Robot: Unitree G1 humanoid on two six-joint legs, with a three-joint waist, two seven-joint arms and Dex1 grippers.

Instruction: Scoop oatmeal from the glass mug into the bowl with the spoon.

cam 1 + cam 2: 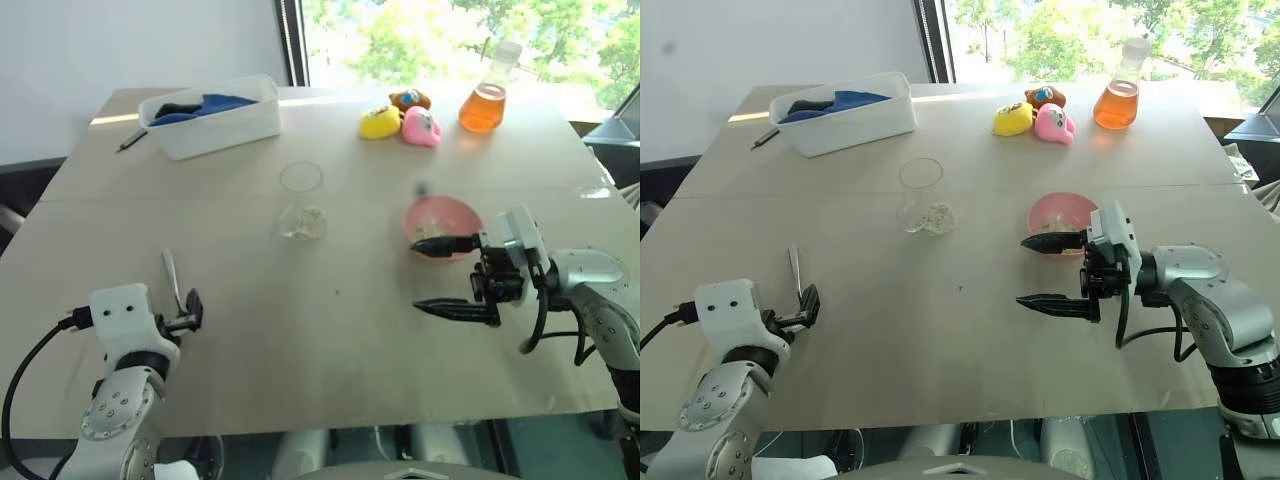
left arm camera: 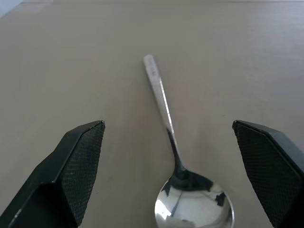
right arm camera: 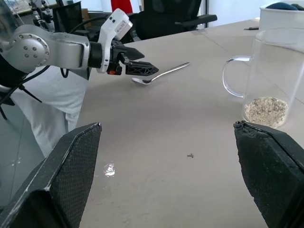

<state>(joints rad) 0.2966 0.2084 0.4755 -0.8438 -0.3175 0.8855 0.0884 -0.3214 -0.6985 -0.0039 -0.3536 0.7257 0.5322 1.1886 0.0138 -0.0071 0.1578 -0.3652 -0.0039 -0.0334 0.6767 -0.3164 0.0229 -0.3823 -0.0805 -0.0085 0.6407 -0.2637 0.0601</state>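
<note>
From the head views, we see no writing we can read. Our left gripper point(image 1: 190, 312) hovers low at the table's point(image 1: 330, 330) near left, fingers spread wide and holding nothing, beside the spoon point(image 1: 172, 277) lying flat. Our right gripper point(image 1: 440, 277) points sideways toward the left, jaws wide and empty, just in front of the pink bowl point(image 1: 441, 222). The glass mug point(image 1: 301, 200) stands mid-table with oatmeal point(image 1: 311, 222) at its bottom.

In the left wrist view, the spoon point(image 2: 178, 161) lies between the wide-set fingers point(image 2: 71, 171).

In the right wrist view, the mug point(image 3: 268, 78) holds a thin layer of oatmeal point(image 3: 266, 110).
</note>
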